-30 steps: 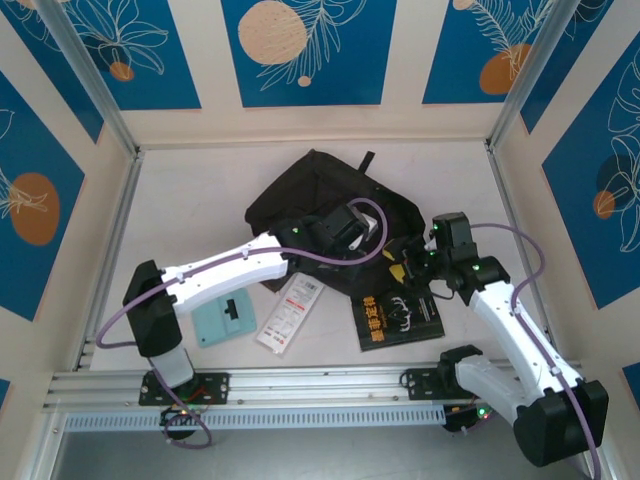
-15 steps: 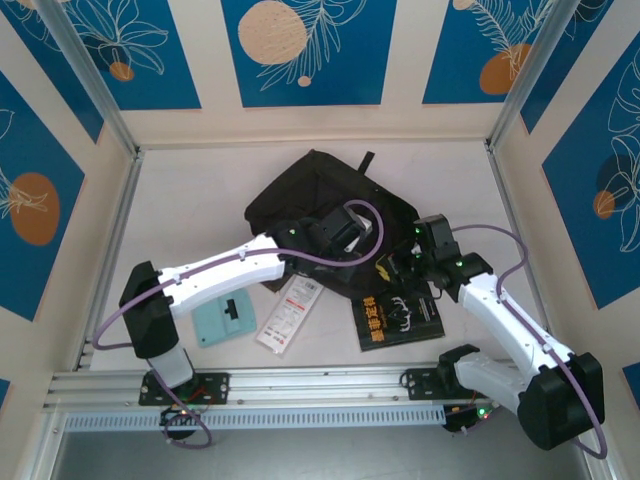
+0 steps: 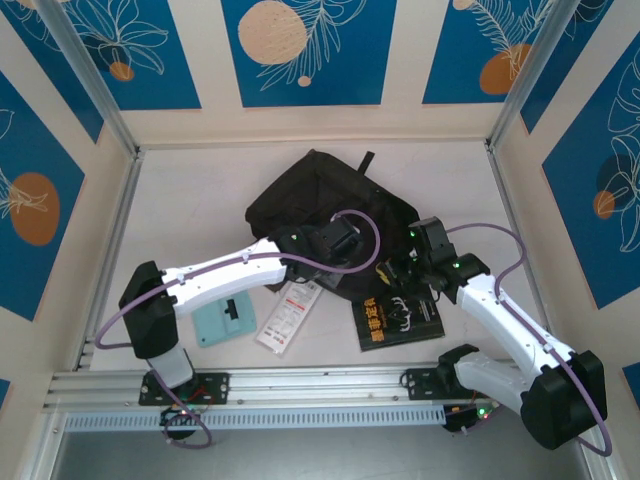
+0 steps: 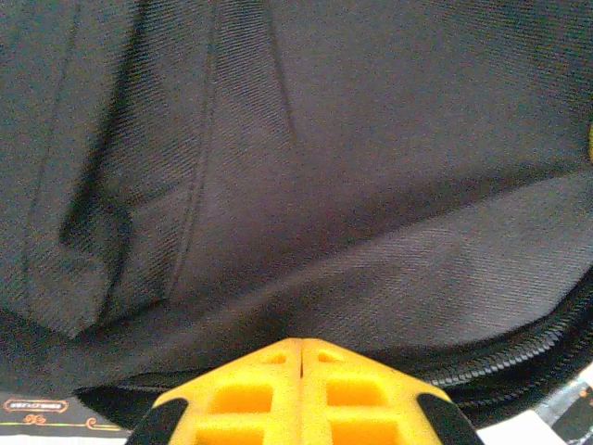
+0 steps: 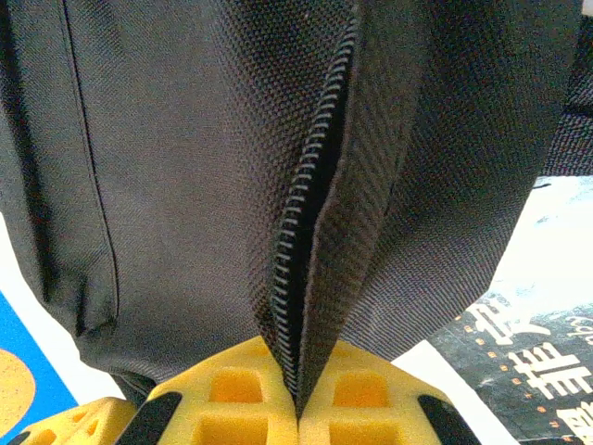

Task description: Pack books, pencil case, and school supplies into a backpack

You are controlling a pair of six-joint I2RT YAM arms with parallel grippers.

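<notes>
The black backpack (image 3: 318, 200) lies in the middle of the table. My left gripper (image 3: 347, 264) sits at its near edge. In the left wrist view its yellow fingers (image 4: 303, 348) are shut tip to tip against the dark fabric (image 4: 306, 167), with nothing visible between them. My right gripper (image 3: 393, 272) is at the backpack's near right edge. It is shut (image 5: 298, 371) on the zip edge (image 5: 310, 195) of the fabric. A black book with white antlers (image 3: 398, 320) lies flat just in front of it, and its corner (image 5: 533, 366) shows beside the jaws.
A long white packet with red print (image 3: 287, 315) and a light-teal piece with a black patch (image 3: 222, 322) lie at the near left, under the left arm. Metal rails and patterned walls bound the table on three sides. A blue and orange patch (image 5: 23, 371) shows beside the fabric.
My right gripper moved left to the backpack's edge and closed on the zip edge. The left gripper slid slightly nearer along the backpack, still shut.
</notes>
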